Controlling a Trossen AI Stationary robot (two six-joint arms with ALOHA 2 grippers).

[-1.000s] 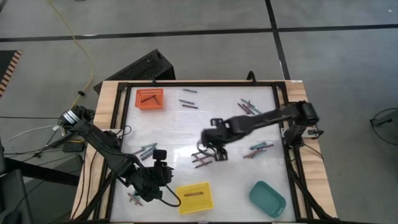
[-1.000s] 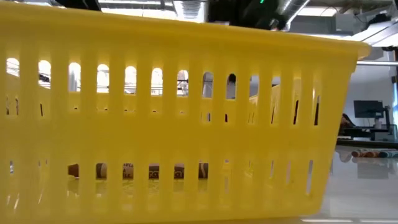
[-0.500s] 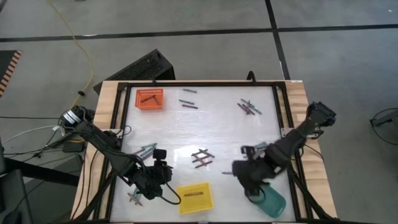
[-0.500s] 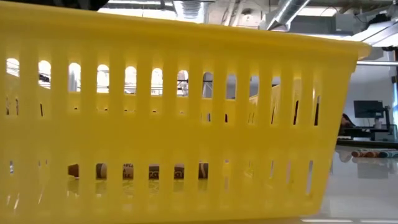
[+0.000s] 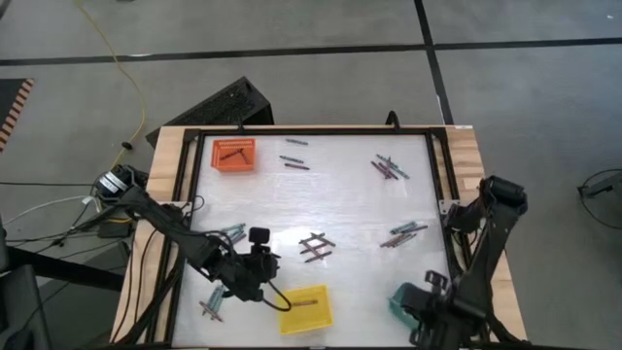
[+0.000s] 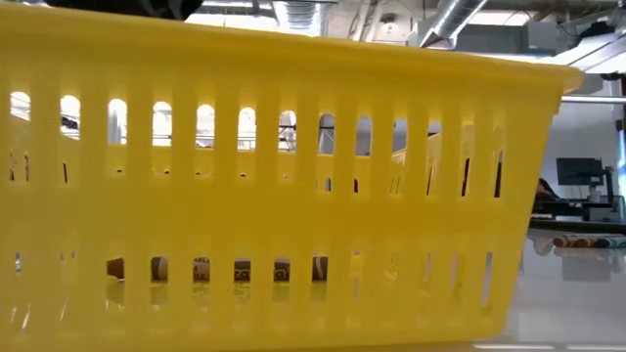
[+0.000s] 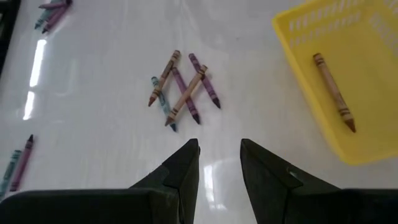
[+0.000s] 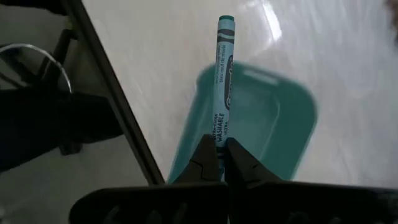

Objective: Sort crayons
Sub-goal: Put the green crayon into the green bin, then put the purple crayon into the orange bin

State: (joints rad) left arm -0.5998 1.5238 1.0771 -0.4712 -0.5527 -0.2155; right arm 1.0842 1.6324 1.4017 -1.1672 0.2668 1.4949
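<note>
right gripper (image 8: 221, 155) over rounded teal plastic tray (image 8: 280, 124) at table's near right corner, fingers pinching teal-blue paper-wrapped crayon (image 8: 222, 93). left gripper (image 7: 219, 158) fingers spread, empty, beside slotted yellow plastic basket (image 7: 298, 37) holding one brown crayon (image 7: 333, 91). crossed crayon cluster (image 7: 181, 87) mid-table.

Ahead of left gripper (image 7: 217, 163): bare white table (image 5: 340, 199) up to a crossed cluster of crayons (image 7: 182, 88).
Beside left gripper: yellow tray (image 7: 357, 124) wall blocks that side; one brown crayon (image 7: 334, 91) lies inside.
Below right gripper (image 8: 222, 159): teal tray (image 8: 283, 130), with a teal crayon (image 8: 223, 81) clamped above it.
Beside right gripper: black table frame (image 8: 109, 93) bars the table edge.
Low view: yellow tray wall fills the sightline.
</note>
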